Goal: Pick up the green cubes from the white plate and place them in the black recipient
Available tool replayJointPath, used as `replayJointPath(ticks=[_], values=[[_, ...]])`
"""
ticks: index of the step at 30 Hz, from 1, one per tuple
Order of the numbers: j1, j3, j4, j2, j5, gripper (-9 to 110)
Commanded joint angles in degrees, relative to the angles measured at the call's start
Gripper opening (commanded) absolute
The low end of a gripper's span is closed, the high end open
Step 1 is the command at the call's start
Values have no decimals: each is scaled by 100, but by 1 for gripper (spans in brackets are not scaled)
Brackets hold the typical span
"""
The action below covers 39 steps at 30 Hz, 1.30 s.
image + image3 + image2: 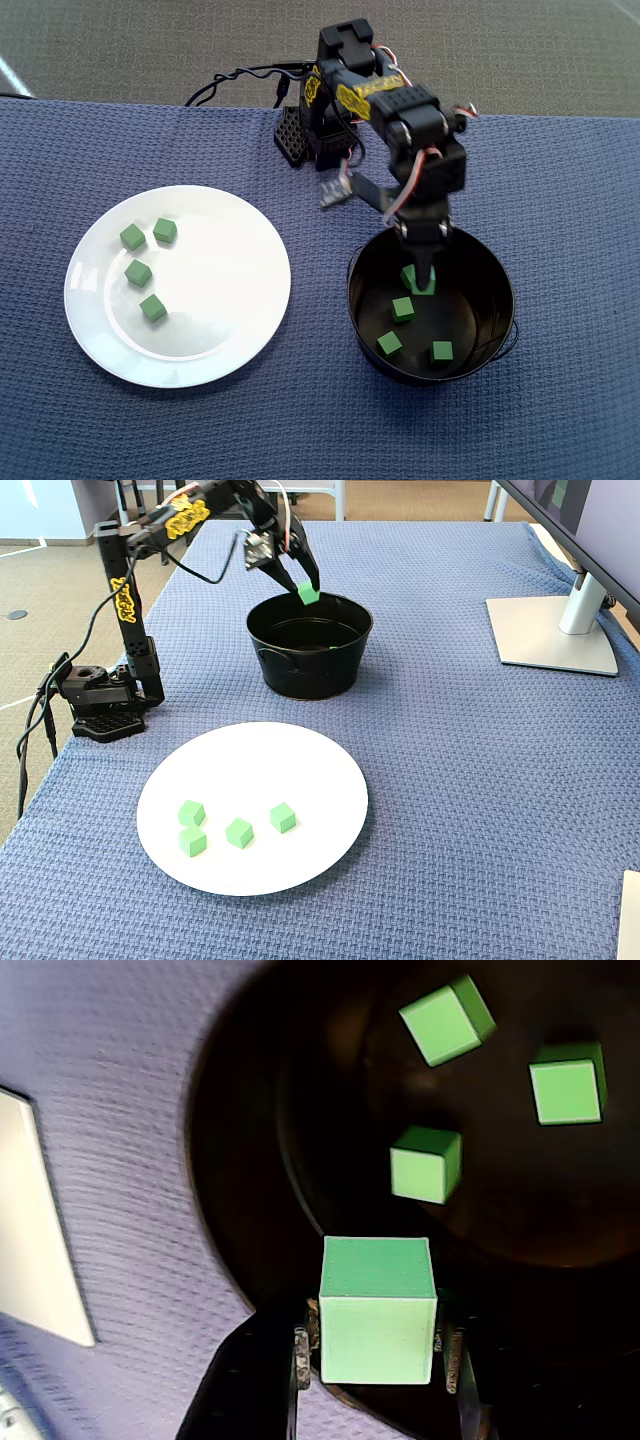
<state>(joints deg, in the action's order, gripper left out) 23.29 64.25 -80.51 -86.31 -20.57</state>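
Note:
My gripper (424,276) (306,592) hangs over the black recipient (500,300) (310,670), shut on one green cube (378,1325) (308,594). In the wrist view the cube sits between the two pads, above the recipient's wall (240,1160). Four green cubes (426,1164) (403,309) lie loose on the recipient's floor. The white plate (90,260) (300,870) lies to the left in the overhead view. It holds several green cubes (138,272) (239,832) grouped on its left half.
Blue woven cloth (560,180) covers the table. The arm's base (100,705) is clamped at the table's edge, with cables trailing off it. A monitor stand (550,630) stands at the right in the fixed view. A flat white object (30,1230) shows at the wrist view's left edge.

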Motion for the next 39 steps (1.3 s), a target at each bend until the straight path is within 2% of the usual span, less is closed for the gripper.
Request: replayJointPath(ticks=[1, 2, 4, 10, 12, 15, 21, 24, 29, 34, 39], values=[[114, -387, 105, 123, 18, 26], [149, -369, 70, 62, 35, 30], [149, -237, 70, -185, 53, 30], [-642, -62, -123, -1151, 88, 24], [-1266, -97, -299, -1459, -88, 17], [-2461, 53, -483, -1811, -387, 14], [-4535, 976, -9, -1767, -589, 15], [-5212, 1450, 325, -1327, -475, 16], [-6073, 1758, 1222, -18, -844, 15], [-6337, 457, 896, 1477, -896, 17], [-6275, -694, 580, 2514, -290, 20]])
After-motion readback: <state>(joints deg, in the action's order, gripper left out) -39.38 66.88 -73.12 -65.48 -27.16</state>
